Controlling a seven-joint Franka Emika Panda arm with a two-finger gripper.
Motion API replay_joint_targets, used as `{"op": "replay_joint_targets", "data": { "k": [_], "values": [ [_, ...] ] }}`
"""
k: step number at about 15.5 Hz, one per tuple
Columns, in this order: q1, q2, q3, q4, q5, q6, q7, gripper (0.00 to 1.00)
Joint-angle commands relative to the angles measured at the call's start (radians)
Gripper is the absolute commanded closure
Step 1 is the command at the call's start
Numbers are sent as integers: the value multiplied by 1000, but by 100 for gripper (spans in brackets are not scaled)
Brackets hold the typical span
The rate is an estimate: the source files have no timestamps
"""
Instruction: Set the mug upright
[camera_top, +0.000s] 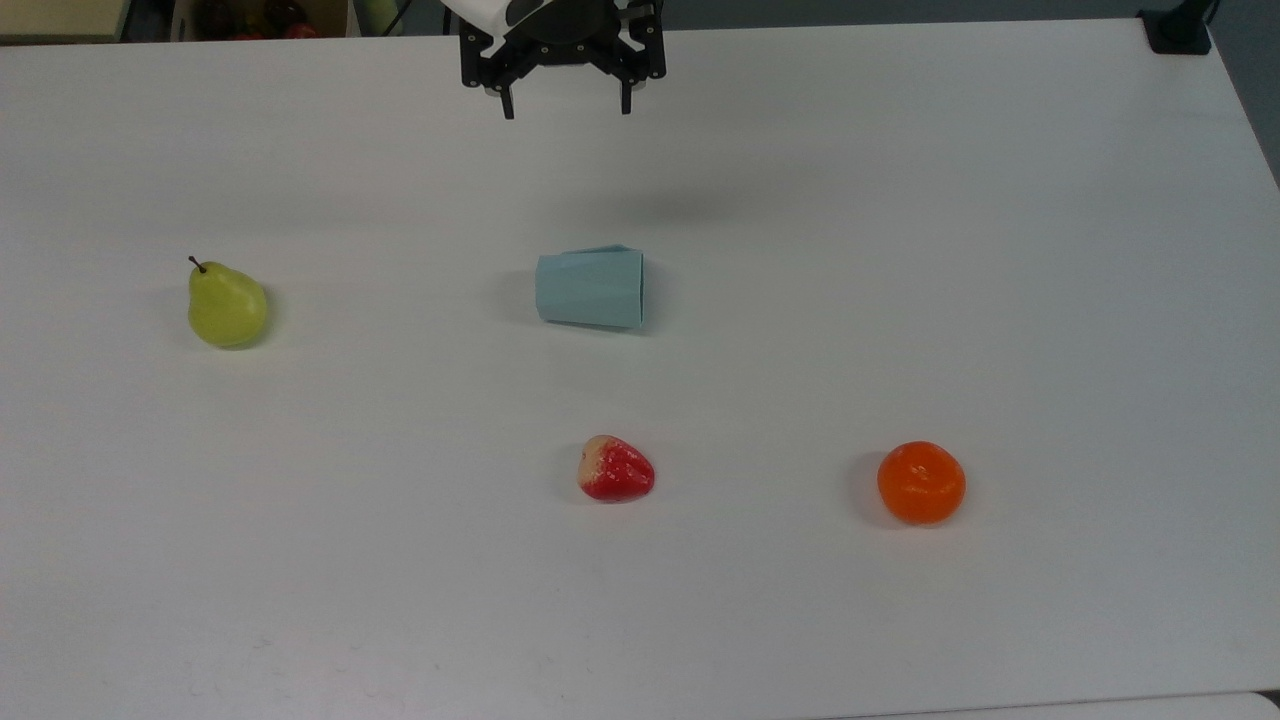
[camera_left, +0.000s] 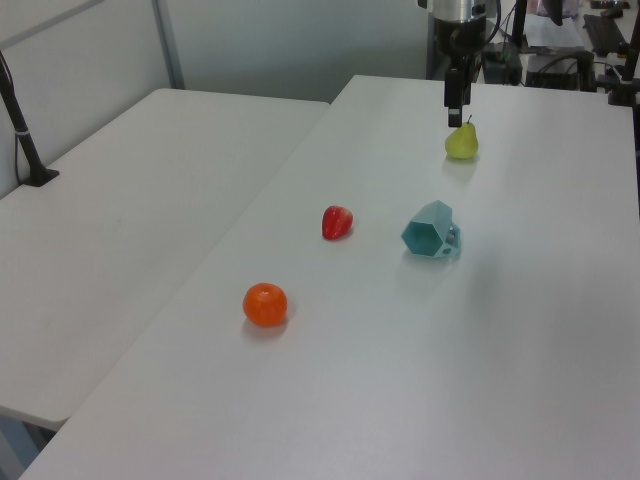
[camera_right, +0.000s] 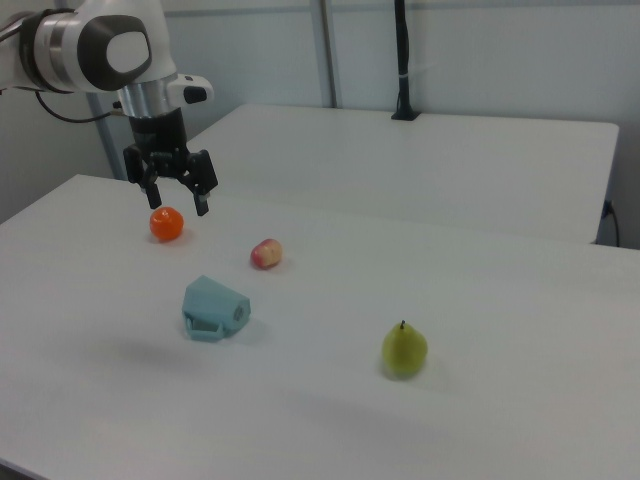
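Because the mug (camera_top: 590, 288) lies on its side near the middle of the table (camera_top: 1000, 250), your coming move depends on how its long axis runs against the gripper (camera_top: 567, 103). In the top view the axis goes left to right: the narrower base points to the top view's left and the wider rim to the top view's right. In the left view you look at a flat hexagonal end of the mug (camera_left: 431, 232), and in the right view a small handle of the mug (camera_right: 214, 309) shows low on the side toward the camera, close to the tabletop.

The gripper hangs above the far edge of the table in the top view, well apart from the mug and high over the surface. The mug lies below it in this picture, almost on the same vertical line, only a little to the top view's right. The fingers stand spread apart with nothing between them; the right view shows the gripper (camera_right: 175, 195) the same way, empty and wide.

In the top view the gap between the fingers also runs left to right, so it seems to lie along the mug's axis and not across it. I judge that you must bring the arm toward the mug, go down, and probably turn the wrist before the fingers can take the body or the rim.

The pear (camera_top: 226, 304), the strawberry (camera_top: 616, 469) and the orange (camera_top: 921, 483) all lie well apart from the mug.
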Motion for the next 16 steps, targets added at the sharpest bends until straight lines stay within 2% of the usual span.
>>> {"op": "replay_joint_targets", "data": {
  "k": [1,5,8,12,16],
  "values": [
    [13,-28,-10,-36,9,-8,-2,0],
    [21,-30,-2,-33,2,-14,-2,0],
    [44,-28,0,-27,-42,-12,3,0],
    [170,-11,1,-25,-285,-15,150,0],
    [275,50,1,-25,-437,-28,317,0]
  ]
}}
